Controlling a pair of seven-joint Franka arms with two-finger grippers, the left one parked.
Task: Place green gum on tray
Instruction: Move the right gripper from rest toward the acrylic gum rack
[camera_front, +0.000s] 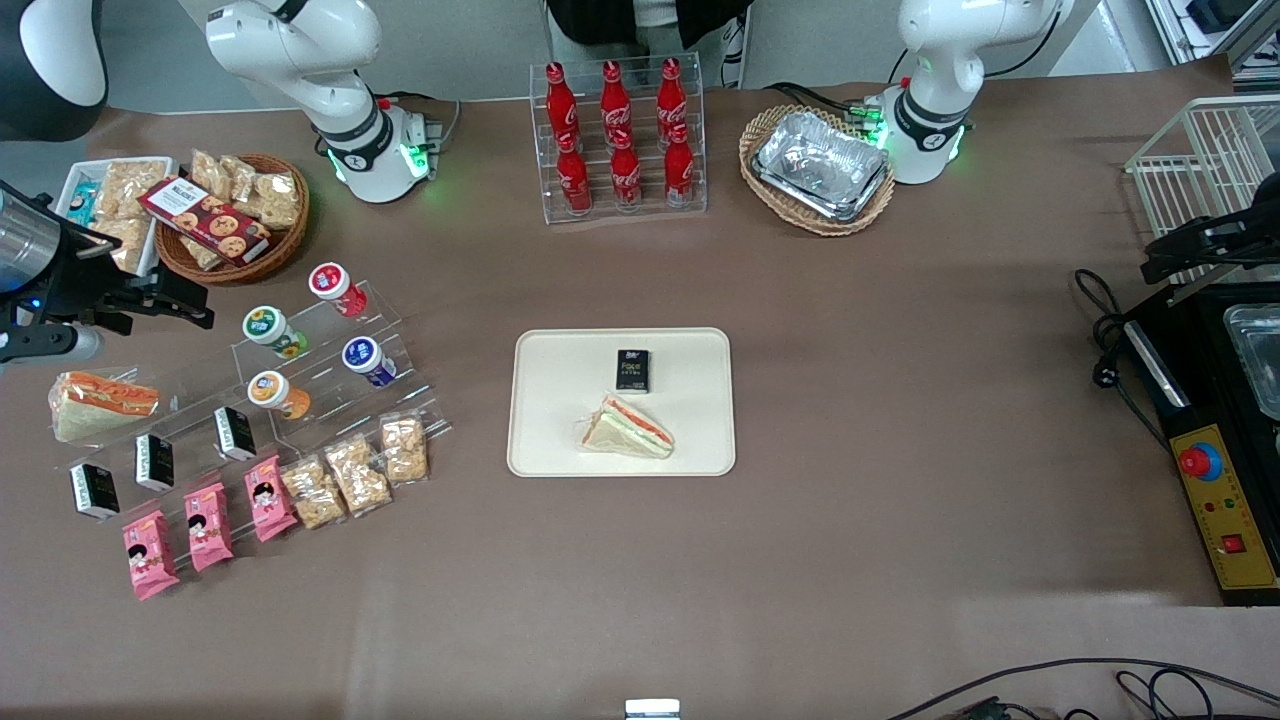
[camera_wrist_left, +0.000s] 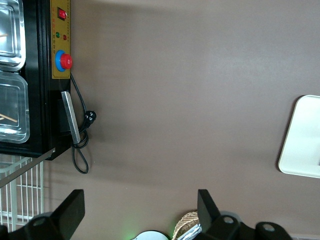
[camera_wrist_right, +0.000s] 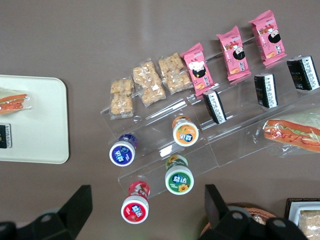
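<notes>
The green gum (camera_front: 268, 328) lies on the upper step of a clear acrylic stand, its green-and-white lid facing up; it also shows in the right wrist view (camera_wrist_right: 179, 177). The cream-white tray (camera_front: 545, 440) sits mid-table and holds a wrapped sandwich (camera_front: 628, 428) and a small black packet (camera_front: 632, 370); its corner shows in the right wrist view (camera_wrist_right: 35, 125). My right gripper (camera_front: 190, 303) hovers high at the working arm's end, beside the stand. In the right wrist view the gripper (camera_wrist_right: 147, 196) is open and empty, above the red-lidded bottle (camera_wrist_right: 135, 207) and the green gum.
The stand also holds an orange-lidded bottle (camera_front: 272, 390), a blue-lidded bottle (camera_front: 364, 358), black packets, pink packets and snack bags. A wicker basket of snacks (camera_front: 232, 215), a cola rack (camera_front: 618, 140) and a basket of foil trays (camera_front: 818, 168) stand farther from the camera.
</notes>
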